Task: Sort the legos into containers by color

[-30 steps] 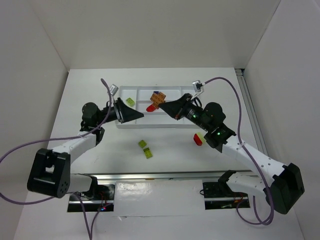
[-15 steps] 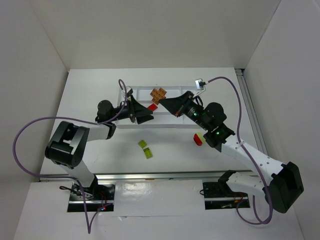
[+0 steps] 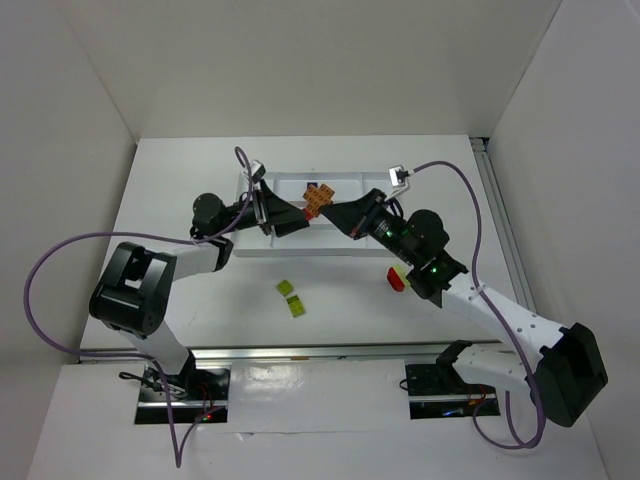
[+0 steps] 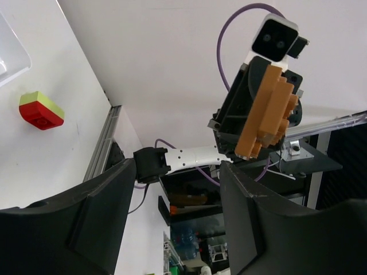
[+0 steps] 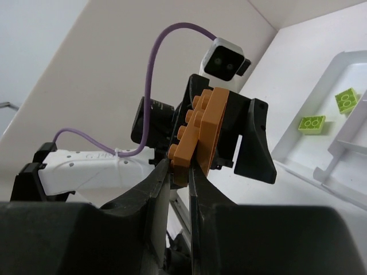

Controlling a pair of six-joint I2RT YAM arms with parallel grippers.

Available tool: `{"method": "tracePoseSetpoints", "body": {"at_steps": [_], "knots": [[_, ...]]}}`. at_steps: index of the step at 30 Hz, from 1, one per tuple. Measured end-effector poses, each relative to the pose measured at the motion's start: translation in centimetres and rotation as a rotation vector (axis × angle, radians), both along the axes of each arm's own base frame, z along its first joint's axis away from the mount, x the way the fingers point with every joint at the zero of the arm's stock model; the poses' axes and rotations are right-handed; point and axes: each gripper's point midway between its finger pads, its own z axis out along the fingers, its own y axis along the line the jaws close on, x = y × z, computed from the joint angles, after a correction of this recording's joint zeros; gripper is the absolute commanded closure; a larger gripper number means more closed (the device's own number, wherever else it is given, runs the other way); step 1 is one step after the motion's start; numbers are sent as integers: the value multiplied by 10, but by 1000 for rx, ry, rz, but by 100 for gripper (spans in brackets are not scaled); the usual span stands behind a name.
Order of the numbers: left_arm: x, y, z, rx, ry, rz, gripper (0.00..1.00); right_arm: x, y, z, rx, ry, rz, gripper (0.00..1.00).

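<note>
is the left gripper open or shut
Open. In the left wrist view the left gripper has its fingers wide apart, gripping nothing; the orange lego is beyond it, clamped in the right gripper.

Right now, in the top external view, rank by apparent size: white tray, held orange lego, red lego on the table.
1. white tray, by far.
2. orange lego, though it is raised nearer the camera, so its lead is unsure.
3. red lego, lying on the table.
</note>
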Motion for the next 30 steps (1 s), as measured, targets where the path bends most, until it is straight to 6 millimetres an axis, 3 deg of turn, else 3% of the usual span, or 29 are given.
{"method": "tracePoseSetpoints", "body": {"at_steps": [11,17,30], "knots": [[-18,-13,18,-2,-76,-90,31,0,1,0,37,31,6,88],[-19,-13,22,-1,-94,-103,38,2,4,-1,59,44,17,88],[-23,-12,39,-14,-140,-107,41,1,4,4,79,33,23,88]]}}
